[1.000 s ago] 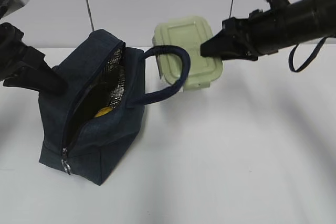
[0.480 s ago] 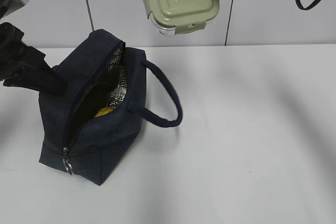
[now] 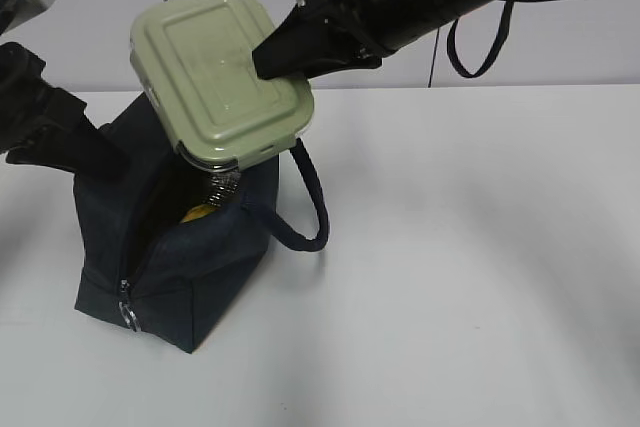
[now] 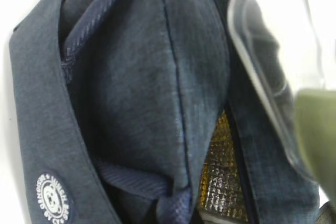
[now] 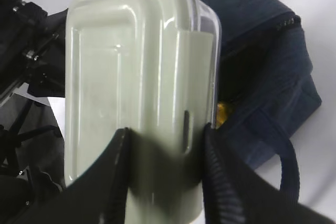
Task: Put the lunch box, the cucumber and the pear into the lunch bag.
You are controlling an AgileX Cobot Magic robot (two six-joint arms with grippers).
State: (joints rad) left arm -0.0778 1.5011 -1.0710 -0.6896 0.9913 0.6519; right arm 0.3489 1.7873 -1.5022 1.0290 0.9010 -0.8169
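The right claw [image 5: 164,145] pinches the lunch box [image 3: 220,72], pale sage-green lid over a clear base, tilted in the air above the open navy lunch bag [image 3: 175,247] near the tabletop's [image 3: 480,277] left edge. The left claw [image 3: 100,162], pressed together, grips the bag's fabric.

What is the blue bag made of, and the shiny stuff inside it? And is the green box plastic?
The lunch bag looks like dark navy woven cloth; threads show up close. Its lining looks like shiny foil with a grid pattern. The lunch box seems plastic: a smooth, matte pale-green lid on a see-through base.
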